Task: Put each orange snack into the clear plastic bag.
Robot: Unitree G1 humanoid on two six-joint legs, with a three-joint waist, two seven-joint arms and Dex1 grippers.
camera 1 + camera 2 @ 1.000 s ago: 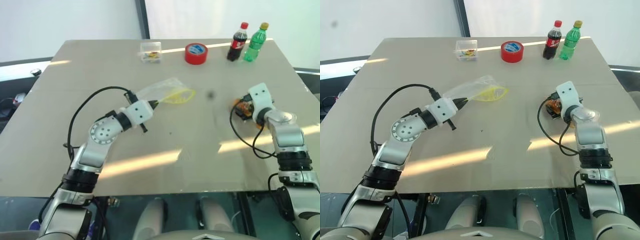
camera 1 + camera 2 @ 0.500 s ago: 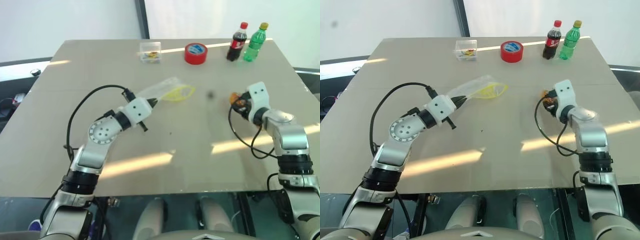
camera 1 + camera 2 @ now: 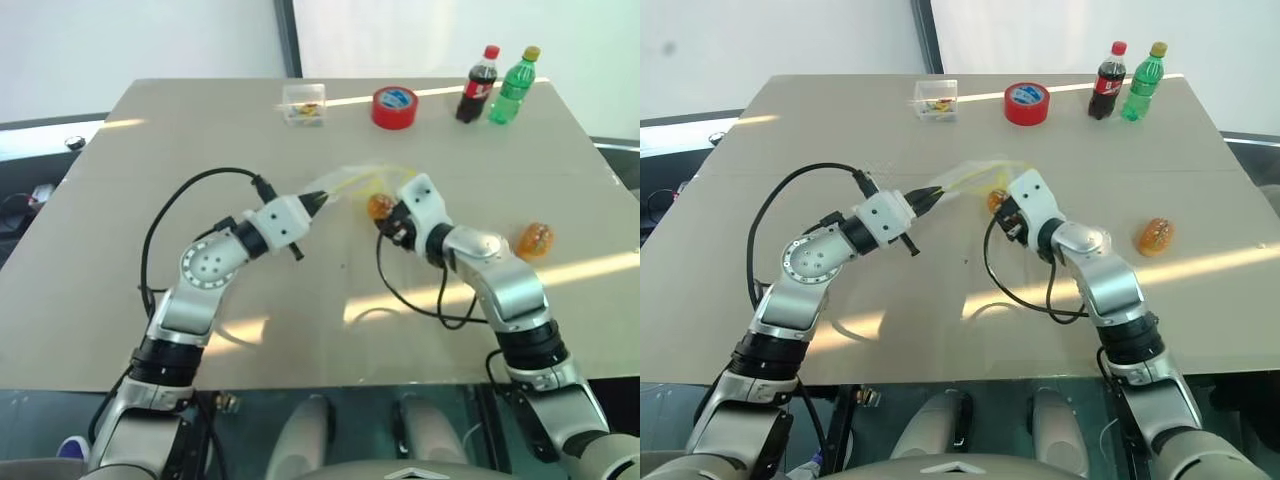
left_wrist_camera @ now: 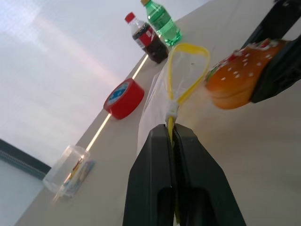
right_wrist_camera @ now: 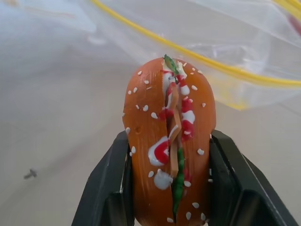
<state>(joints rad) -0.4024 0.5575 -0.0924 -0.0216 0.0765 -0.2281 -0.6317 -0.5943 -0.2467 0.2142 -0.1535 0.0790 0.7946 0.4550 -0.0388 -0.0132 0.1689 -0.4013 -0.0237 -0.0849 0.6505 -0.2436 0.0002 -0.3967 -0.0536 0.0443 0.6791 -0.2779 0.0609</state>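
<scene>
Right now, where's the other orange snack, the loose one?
In the left eye view the loose snack lies on the table's right side, beside the right arm, well short of the two bottles.

Beige tabletop [image 3: 150, 180] crossed by bright streaks of reflected light [image 3: 575, 272]. Behind it, a pale wall [image 3: 130, 40] split by a dark vertical post [image 3: 288, 38]. Dark floor [image 3: 25, 195] borders the tabletop's left side.
</scene>
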